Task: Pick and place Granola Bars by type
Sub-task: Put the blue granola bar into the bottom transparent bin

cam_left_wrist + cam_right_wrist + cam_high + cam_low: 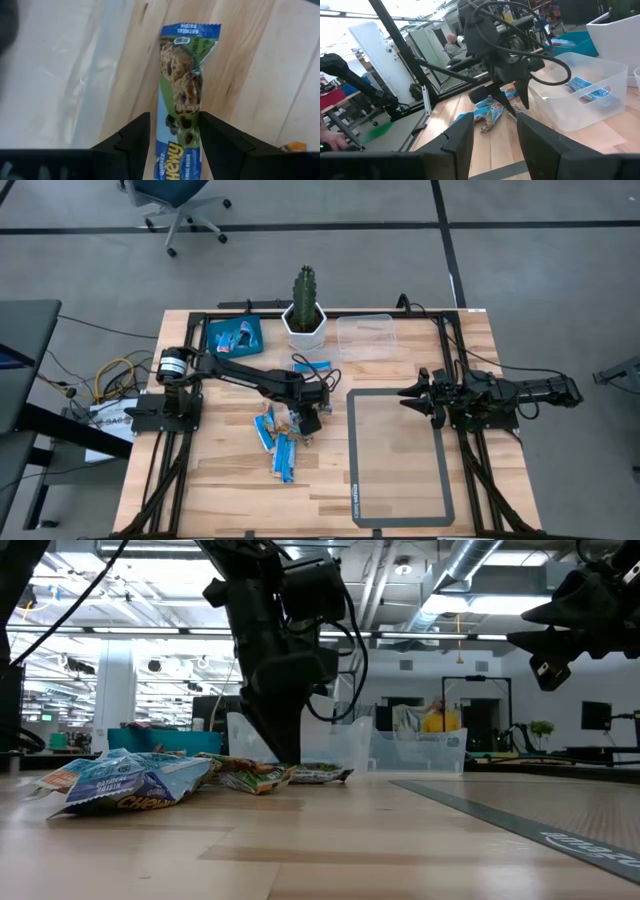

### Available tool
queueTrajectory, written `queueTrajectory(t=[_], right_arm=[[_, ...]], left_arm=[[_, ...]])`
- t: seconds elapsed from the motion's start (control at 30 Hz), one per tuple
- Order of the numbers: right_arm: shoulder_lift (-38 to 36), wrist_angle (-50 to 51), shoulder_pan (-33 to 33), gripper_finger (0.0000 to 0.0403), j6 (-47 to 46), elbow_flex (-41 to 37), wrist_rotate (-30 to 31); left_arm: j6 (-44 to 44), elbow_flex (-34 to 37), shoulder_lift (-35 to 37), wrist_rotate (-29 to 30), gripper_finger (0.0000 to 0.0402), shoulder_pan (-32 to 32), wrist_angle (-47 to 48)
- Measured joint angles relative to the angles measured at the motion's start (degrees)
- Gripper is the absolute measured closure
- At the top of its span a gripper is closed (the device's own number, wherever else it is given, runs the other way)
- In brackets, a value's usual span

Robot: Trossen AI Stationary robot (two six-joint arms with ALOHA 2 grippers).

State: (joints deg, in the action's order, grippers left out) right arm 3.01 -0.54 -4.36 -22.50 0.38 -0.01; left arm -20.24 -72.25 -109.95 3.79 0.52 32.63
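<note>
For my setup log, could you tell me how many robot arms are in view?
2. The left arm reaches to mid-table, its gripper astride a bar; the right arm waits over the table's right edge. None seems hidden.

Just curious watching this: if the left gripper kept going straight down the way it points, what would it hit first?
Most likely the blue-and-green wrapped chewy granola bar: it lies flat on the light wooden table, running between the open fingers of the left gripper. How near contact is remains unclear.
</note>
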Motion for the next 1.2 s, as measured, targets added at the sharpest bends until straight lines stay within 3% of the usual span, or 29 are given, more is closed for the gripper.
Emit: queueTrajectory(t=[0.53,0.93,1.2], right_arm=[[0.0,0.02,0.01,0.0262,0.0,0.02,0.0],[0.0,0.02,0.02,0.026,0.0,0.02,0.0],[0.0,0.02,0.02,0.026,0.0,0.02,0.0]], left_arm=[[0.01,-0.02,-2.64,-2.05,0.0243,0.15,-0.34],[0.01,-0.02,-2.47,-2.7,0.0323,0.13,-0.17],[0.01,0.0,1.15,-2.53,0.0348,-0.05,0.01]])
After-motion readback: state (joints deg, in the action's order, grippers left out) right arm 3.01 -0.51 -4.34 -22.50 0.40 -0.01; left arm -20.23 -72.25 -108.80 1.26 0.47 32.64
